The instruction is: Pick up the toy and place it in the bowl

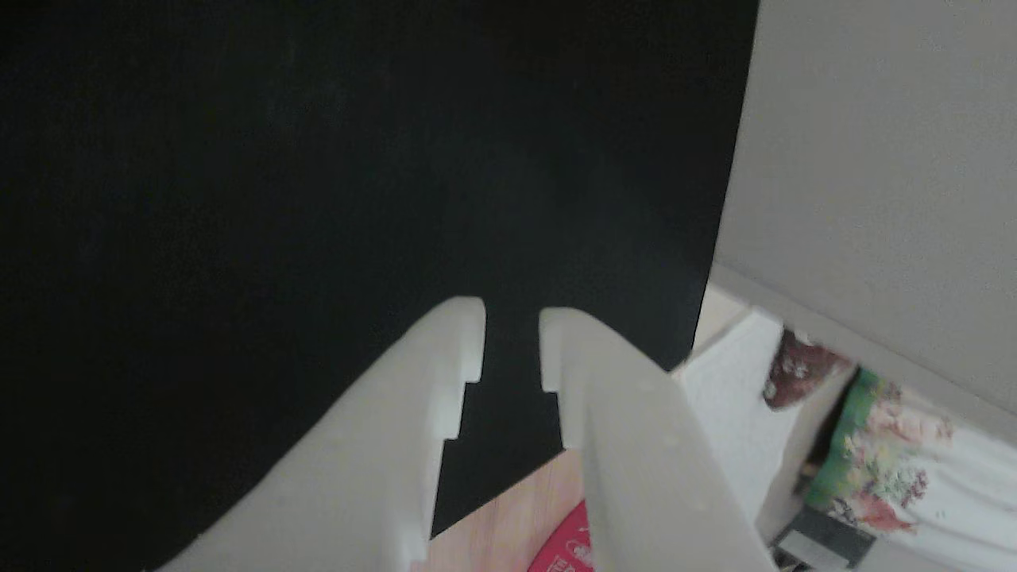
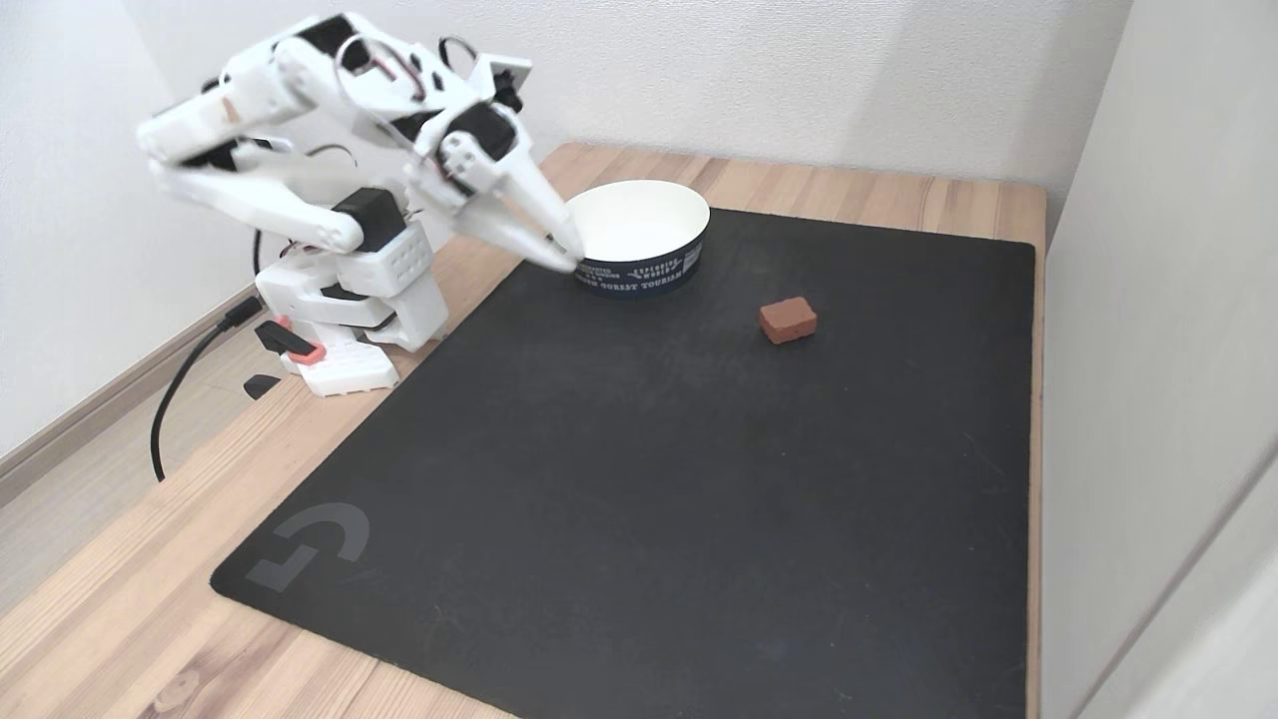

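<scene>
The toy [image 2: 788,320], a small dark-red rounded block, lies on the black mat [image 2: 649,479] to the right of the bowl [image 2: 649,272], a white paper bowl with a dark blue printed wall. My white gripper [image 2: 564,255] hovers by the bowl's left rim, well left of the toy. In the other view its two fingers [image 1: 445,373] stand slightly apart over the mat [image 1: 318,159], and the gripper [image 1: 512,318] is open with nothing between them.
The arm's base [image 2: 344,330] sits on the wooden table [image 2: 120,599] left of the mat, with a black cable [image 2: 175,389] trailing off. A pale wall [image 2: 1158,350] borders the table's right edge. The other view shows a red printed item [image 1: 566,548] and floral fabric [image 1: 874,445] beyond the mat.
</scene>
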`<state>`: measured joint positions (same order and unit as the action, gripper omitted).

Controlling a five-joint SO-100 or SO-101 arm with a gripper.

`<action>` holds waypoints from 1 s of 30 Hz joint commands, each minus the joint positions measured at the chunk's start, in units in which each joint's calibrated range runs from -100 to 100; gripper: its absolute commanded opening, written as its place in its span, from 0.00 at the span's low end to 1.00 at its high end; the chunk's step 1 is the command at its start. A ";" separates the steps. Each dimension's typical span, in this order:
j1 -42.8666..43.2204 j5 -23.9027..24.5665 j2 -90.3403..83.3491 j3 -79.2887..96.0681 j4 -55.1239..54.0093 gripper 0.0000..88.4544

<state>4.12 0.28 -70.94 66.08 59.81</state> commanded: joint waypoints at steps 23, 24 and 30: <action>15.75 -0.23 70.40 -64.69 -2.91 0.03; 15.83 -0.23 72.40 -66.49 -2.83 0.03; 15.83 -0.28 85.07 -81.18 3.86 0.03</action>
<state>19.18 0.28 8.41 -5.05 60.32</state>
